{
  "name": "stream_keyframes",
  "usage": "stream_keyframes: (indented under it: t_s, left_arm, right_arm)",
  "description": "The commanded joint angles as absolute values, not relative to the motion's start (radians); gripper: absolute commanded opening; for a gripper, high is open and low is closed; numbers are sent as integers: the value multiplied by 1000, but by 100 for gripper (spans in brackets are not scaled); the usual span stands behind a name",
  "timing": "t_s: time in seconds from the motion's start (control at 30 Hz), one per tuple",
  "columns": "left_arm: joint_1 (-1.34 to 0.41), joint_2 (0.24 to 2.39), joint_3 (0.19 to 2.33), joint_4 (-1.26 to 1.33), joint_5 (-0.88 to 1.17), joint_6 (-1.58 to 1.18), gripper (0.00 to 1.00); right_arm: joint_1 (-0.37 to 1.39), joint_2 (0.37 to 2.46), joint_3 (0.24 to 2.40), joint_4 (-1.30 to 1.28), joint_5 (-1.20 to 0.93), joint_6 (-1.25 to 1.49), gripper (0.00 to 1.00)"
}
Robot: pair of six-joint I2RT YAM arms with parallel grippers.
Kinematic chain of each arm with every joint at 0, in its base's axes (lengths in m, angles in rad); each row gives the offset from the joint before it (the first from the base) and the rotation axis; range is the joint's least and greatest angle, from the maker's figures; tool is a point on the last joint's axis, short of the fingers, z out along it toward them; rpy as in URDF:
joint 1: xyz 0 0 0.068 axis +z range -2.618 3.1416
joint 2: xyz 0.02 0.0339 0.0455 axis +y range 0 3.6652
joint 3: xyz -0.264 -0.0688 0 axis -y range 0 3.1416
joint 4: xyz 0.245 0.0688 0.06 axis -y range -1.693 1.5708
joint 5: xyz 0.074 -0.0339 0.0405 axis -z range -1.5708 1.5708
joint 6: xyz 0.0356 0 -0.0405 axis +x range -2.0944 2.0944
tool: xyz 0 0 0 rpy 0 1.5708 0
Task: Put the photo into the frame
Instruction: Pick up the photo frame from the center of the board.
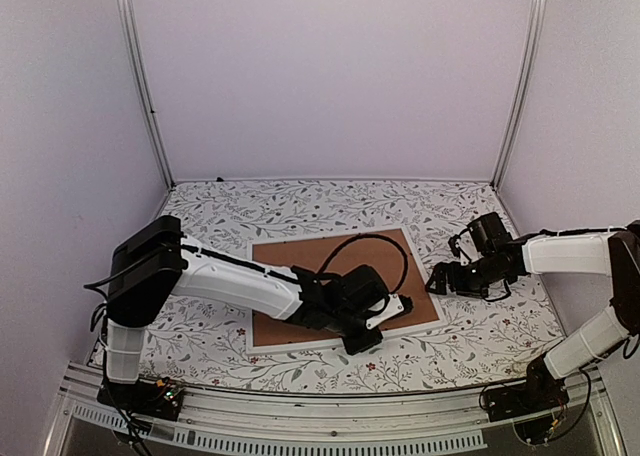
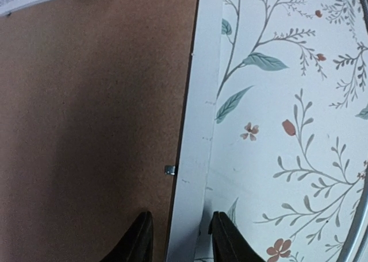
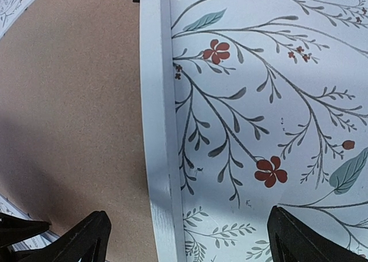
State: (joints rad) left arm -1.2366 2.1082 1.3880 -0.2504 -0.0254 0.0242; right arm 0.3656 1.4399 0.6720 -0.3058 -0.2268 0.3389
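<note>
The frame (image 1: pixel 262 342) lies face down on the flowered table, its plain brown backing board (image 1: pixel 290 266) facing up. The photo is hidden from every view. My left gripper (image 1: pixel 362 344) is at the frame's front right part. In the left wrist view its jaws (image 2: pixel 181 219) straddle the white frame rail (image 2: pixel 198 112), narrowly apart, with a gap on the board side. My right gripper (image 1: pixel 440 279) is at the frame's right edge. It stands wide open (image 3: pixel 188 216) over the rail (image 3: pixel 155 101), one finger above the board (image 3: pixel 75 101) and the other above the tablecloth.
A small metal tab (image 2: pixel 169 170) sticks out from the rail over the backing board (image 2: pixel 86 112). The left arm's black cable (image 1: pixel 372 239) loops above the board. Flowered tablecloth (image 1: pixel 300 211) surrounds the frame, with walls on three sides.
</note>
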Motion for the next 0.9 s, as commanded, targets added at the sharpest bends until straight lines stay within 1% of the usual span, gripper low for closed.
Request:
stream_keyframes:
  t_s: [0.0, 0.27, 0.33, 0.43, 0.6, 0.87]
  left_arm:
    - [-1256, 2155, 1393, -296, -71, 36, 35]
    - [-1258, 2143, 1378, -291, -84, 57, 20]
    - [-1255, 2132, 1381, -285, -65, 67, 13]
    - [-1248, 2115, 1392, -281, -43, 74, 0]
    - [-1233, 2072, 1401, -279, -12, 80, 0]
    - [-1201, 1995, 1398, -266, 32, 81, 0]
  right_arm:
    - [369, 1427, 662, -287, -223, 349, 99]
    - [369, 1392, 646, -307, -256, 351, 99]
    - [369, 1390, 642, -319, -272, 349, 99]
    - [369, 1390, 632, -315, -304, 366, 99]
    - [368, 1388, 605, -286, -372, 407, 99]
    - [363, 1362, 584, -272, -423, 460, 99]
